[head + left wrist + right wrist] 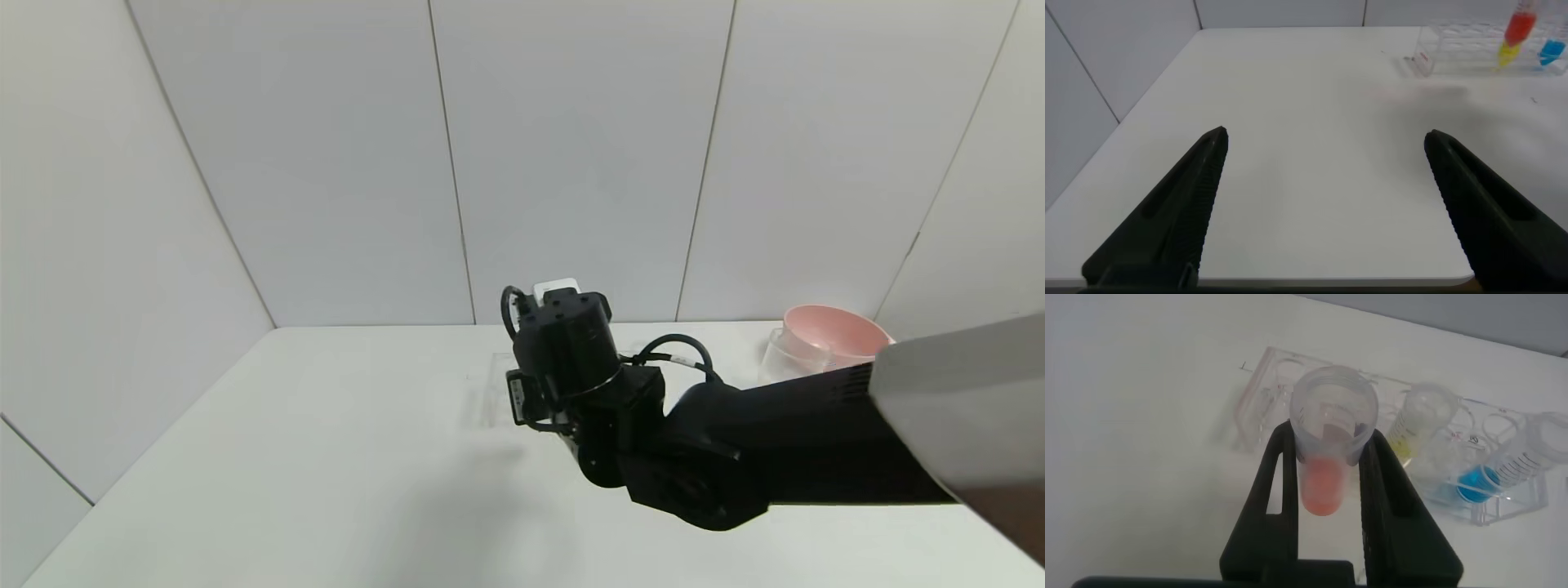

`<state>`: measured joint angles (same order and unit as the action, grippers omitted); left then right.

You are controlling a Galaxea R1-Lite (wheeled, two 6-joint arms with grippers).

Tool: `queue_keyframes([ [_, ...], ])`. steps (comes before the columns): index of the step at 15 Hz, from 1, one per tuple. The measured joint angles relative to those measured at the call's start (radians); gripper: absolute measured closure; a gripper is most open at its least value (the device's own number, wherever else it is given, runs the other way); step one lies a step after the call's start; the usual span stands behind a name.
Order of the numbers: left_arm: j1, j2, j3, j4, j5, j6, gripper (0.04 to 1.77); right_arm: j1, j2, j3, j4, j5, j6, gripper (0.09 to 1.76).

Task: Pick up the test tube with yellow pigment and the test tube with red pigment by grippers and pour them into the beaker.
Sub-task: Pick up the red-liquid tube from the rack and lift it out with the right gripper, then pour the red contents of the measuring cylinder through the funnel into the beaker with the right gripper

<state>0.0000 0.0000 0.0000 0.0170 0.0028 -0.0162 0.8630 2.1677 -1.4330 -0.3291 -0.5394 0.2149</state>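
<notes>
Left gripper (1323, 204): nearest to the robot, over the near left part of the white table (326, 457). Its two black fingers (1167, 220) stand wide apart and hold nothing.
Right gripper (1331, 506): over the middle of the table, the arm coming in from the right. Its black fingers (1278, 498) are closed on the red tube, one at each side of it.
Red tube (1327, 449): short, clear plastic, with a wide round rim. It is upright in the right gripper, above the table and just before the rack. A small amount of orange-red liquid sits in its rounded bottom.
Rack (1290, 371): clear plastic with round holes, lying on the table behind the right gripper.
Yellow tube (1421, 416): same clear kind, standing in the rack, with a little bright yellow liquid at the bottom.
Blue tube (1503, 461): in the rack beside the yellow one, with a little blue liquid.
Beaker (788, 355): clear, straight walls, at the far right of the table, partly hidden by the right arm.
Pink bowl (837, 327): just behind the beaker, by the wall.
</notes>
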Motion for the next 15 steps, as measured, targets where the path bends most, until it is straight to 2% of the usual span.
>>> queue_keyframes([
  [4,0.0,0.0,0.0,0.0,0.0,0.0,0.09,-0.021,-0.179,0.282,-0.1,0.121,-0.032,1.35],
  [6,0.0,0.0,0.0,0.0,0.0,0.0,0.09,-0.063,-0.275,0.413,-0.136,0.203,-0.054,1.35],
  [11,0.0,0.0,0.0,0.0,0.0,0.0,0.09,-0.301,-0.46,0.588,-0.145,0.471,-0.126,1.35],
  [15,0.0,0.0,0.0,0.0,0.0,0.0,0.09,-0.527,-0.537,0.631,-0.126,0.712,-0.207,1.35],
])
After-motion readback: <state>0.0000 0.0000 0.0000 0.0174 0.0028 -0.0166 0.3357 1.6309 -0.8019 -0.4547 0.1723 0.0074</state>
